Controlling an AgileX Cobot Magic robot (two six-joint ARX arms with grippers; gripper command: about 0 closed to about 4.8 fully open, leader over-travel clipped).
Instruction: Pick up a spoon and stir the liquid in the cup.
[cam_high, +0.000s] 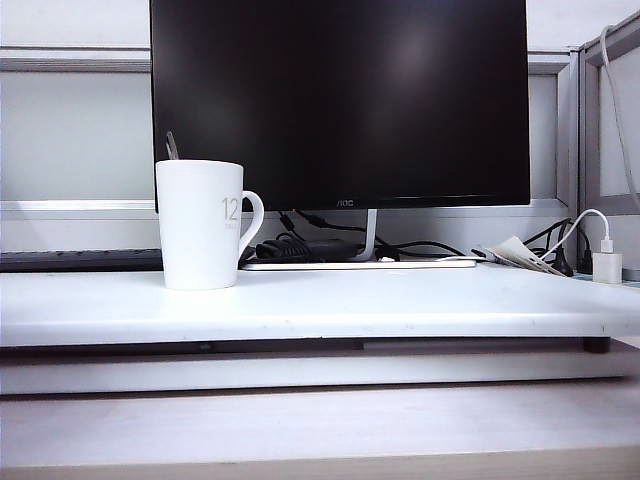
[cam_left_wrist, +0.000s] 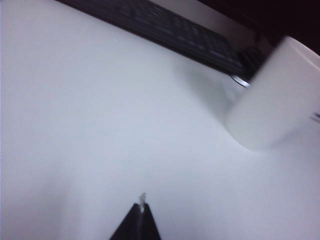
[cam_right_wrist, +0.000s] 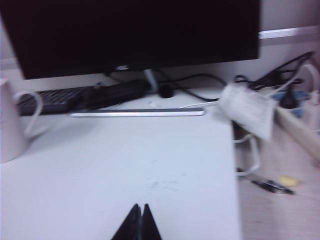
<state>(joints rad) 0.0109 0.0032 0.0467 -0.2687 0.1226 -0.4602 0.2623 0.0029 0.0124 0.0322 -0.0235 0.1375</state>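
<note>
The cup (cam_high: 200, 225), a tall white mug marked "12", stands upright on the white table (cam_high: 400, 305), left of the middle. The spoon (cam_high: 172, 146) shows only as a thin grey handle tip poking above the rim. Neither gripper appears in the exterior view. In the left wrist view my left gripper (cam_left_wrist: 142, 206) is shut on something small and thin, over bare table, well apart from the blurred cup (cam_left_wrist: 277, 102). In the right wrist view my right gripper (cam_right_wrist: 141, 207) is shut and empty, with the cup (cam_right_wrist: 10, 125) and its loop handle far off to one side.
A large dark monitor (cam_high: 340, 100) stands behind the cup on a flat base (cam_high: 360, 264). A black keyboard (cam_high: 80, 260) and tangled cables (cam_high: 300, 247) lie at the back. Folded paper (cam_high: 520, 252) and a white charger (cam_high: 607, 266) sit at the right.
</note>
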